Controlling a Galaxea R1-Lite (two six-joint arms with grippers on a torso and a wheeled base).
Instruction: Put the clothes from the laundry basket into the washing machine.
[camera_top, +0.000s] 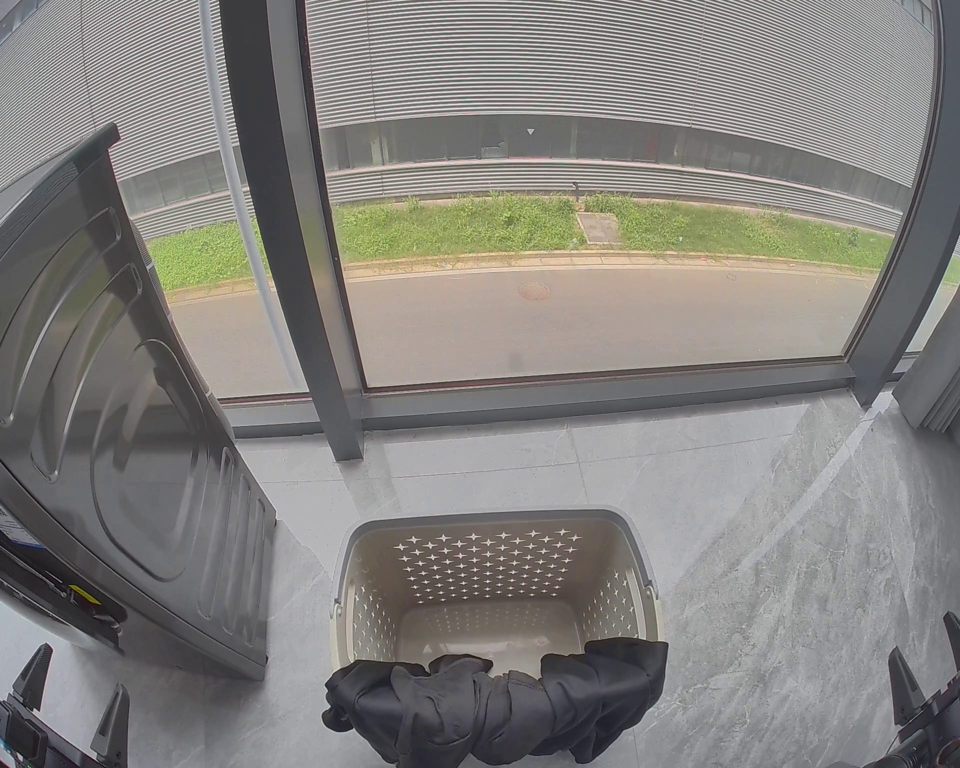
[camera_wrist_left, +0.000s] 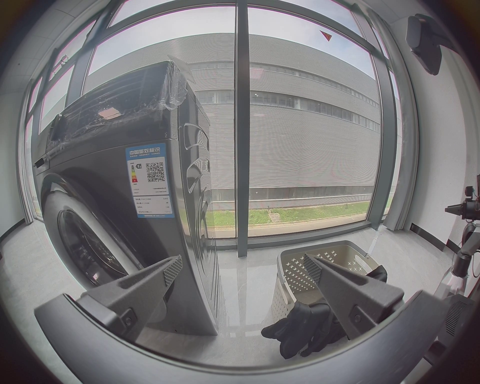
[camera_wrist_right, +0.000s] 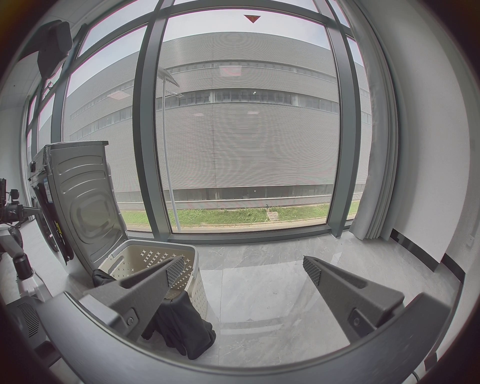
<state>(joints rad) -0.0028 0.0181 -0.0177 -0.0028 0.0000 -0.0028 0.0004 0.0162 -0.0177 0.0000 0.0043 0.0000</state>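
Note:
A beige laundry basket (camera_top: 495, 530) (camera_wrist_left: 300, 255) (camera_wrist_right: 135, 250) stands on the floor in front of me. A black garment (camera_top: 500, 705) (camera_wrist_left: 302, 330) (camera_wrist_right: 182, 325) is draped over its near rim and hangs down outside. The dark washing machine (camera_top: 110, 430) (camera_wrist_left: 125, 200) (camera_wrist_right: 80, 200) stands to the basket's left, its round door (camera_wrist_left: 85, 245) facing my side. My left gripper (camera_top: 70, 705) (camera_wrist_left: 242, 265) is open, low at the near left. My right gripper (camera_top: 930, 655) (camera_wrist_right: 242, 265) is open at the near right. Nothing is held.
A tall window with a grey mullion (camera_top: 300, 230) runs behind the basket. Bare grey tile floor (camera_top: 780, 560) spreads to the right of the basket. A curtain (camera_wrist_right: 372, 165) hangs at the far right corner.

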